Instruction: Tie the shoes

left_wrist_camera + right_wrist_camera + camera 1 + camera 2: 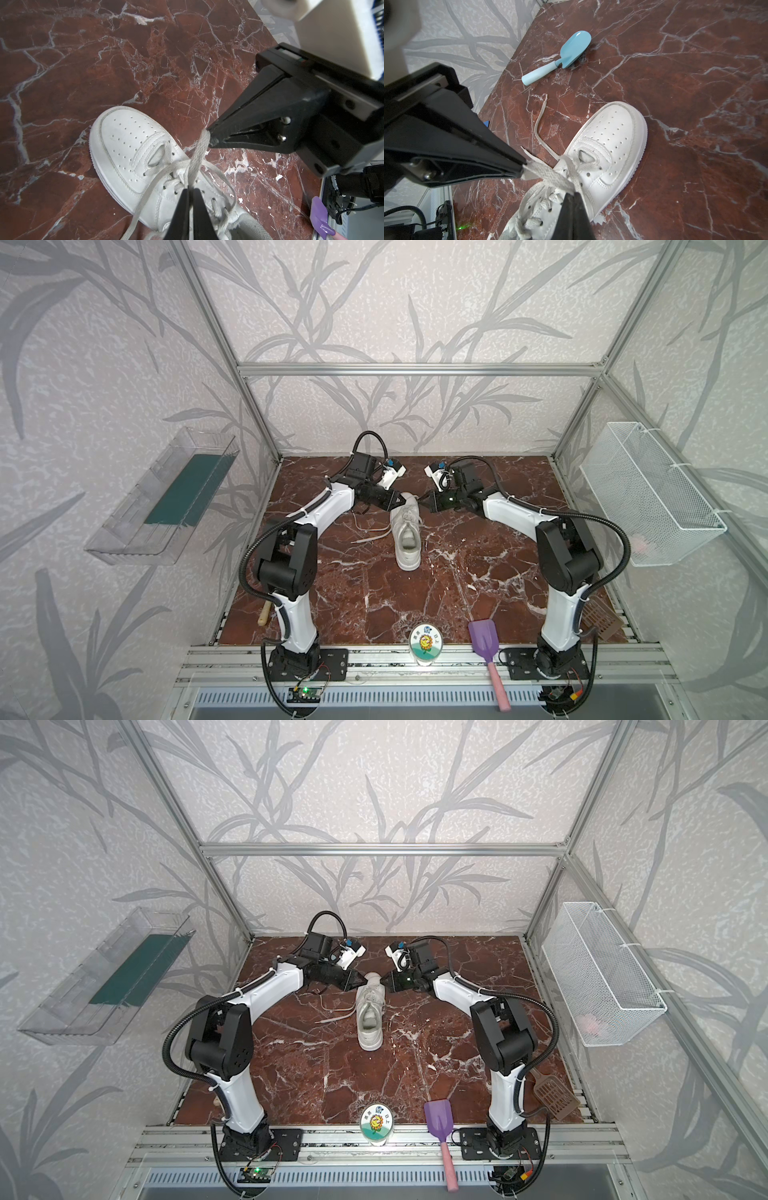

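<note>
sneaker [406,537] on table [457,572], lacing under the grippers. left gripper [522,168] and right gripper [209,136] each pinched tight on lace [197,153] just above it. best pulled apart evenly, low and level, grips firm, to cinch lace without dragging sneaker.

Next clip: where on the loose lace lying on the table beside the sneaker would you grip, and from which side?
Probably near its free tip, from straight above, jaws across its width: the loose lace lies flat on the table, and there it is clear of the sneaker.
</note>
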Tool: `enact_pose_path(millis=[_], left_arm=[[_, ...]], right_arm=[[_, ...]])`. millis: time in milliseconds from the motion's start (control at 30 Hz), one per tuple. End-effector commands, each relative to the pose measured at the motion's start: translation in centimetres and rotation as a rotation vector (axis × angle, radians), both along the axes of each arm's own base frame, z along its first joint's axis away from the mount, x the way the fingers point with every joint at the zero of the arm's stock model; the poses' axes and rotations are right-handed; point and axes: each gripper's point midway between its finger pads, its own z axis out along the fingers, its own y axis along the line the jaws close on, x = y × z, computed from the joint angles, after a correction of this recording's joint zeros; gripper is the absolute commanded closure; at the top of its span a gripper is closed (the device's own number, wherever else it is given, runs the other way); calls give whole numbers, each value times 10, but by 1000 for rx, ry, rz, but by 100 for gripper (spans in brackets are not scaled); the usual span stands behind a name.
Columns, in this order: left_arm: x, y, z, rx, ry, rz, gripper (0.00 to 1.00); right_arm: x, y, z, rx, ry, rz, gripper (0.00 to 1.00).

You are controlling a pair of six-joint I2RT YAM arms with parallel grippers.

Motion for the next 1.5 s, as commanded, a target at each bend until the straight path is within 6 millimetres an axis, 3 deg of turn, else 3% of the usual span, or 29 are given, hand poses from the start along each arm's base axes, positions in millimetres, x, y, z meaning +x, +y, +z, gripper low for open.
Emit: enact_pose_path(millis=[0, 300, 467, 567, 800, 1233, 1467], left_arm=[[-3, 4, 6, 34, 10, 0, 94], [-18, 11, 6, 26, 47, 46, 100], [-6, 1, 22, -64, 14, 85, 100], [-1, -4, 25, -88, 20, 91, 100], [-2, -4, 26, -75, 17, 85, 100], [-3, -3, 33, -82, 3, 90, 100], [-7, -1, 33, -69, 9, 91, 100]], right_arm=[[3, -6, 15, -19, -44, -26, 100], [10, -9, 8, -60, -44, -55, 100], [8, 3, 10, 26, -39, -29, 73], [5, 8, 12, 84, -42, -15, 63], [0, 12, 0, 77, -32, 4, 59], [12, 28, -11, 125, -22, 6, 66], [16, 25, -10, 128, -39, -21, 94]])
